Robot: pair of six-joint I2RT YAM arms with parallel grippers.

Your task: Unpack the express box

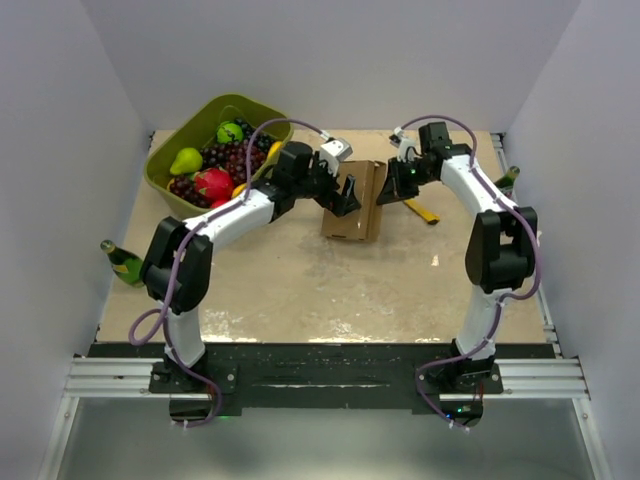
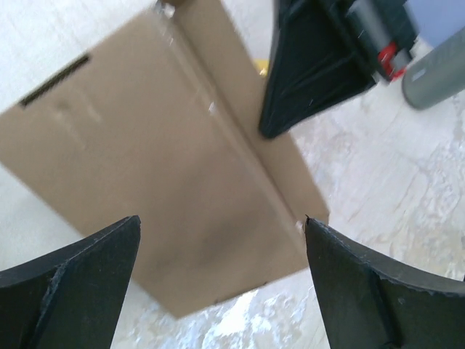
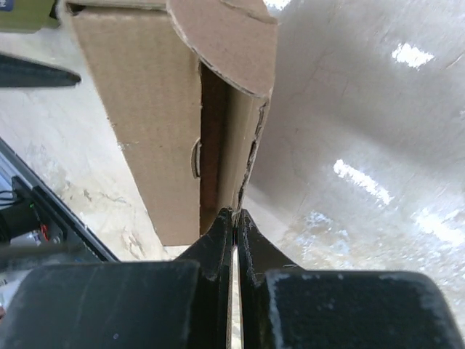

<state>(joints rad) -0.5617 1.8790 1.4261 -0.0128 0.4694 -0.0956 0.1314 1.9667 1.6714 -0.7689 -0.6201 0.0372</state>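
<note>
My left gripper [image 2: 221, 222] hung wide open over the box [image 1: 355, 215] on the table [image 1: 280, 290]; my right gripper [image 3: 234, 212] pinched its raised edge. That thin pinch could slip, letting the box flop shut.

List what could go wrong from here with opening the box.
1. The right gripper seems to pinch only the thin flap edge of the express box, so the cardboard might slip out or tear.
2. The left gripper stands open over the box, holding nothing, so a pull on the flap could drag or tip the whole box.
</note>
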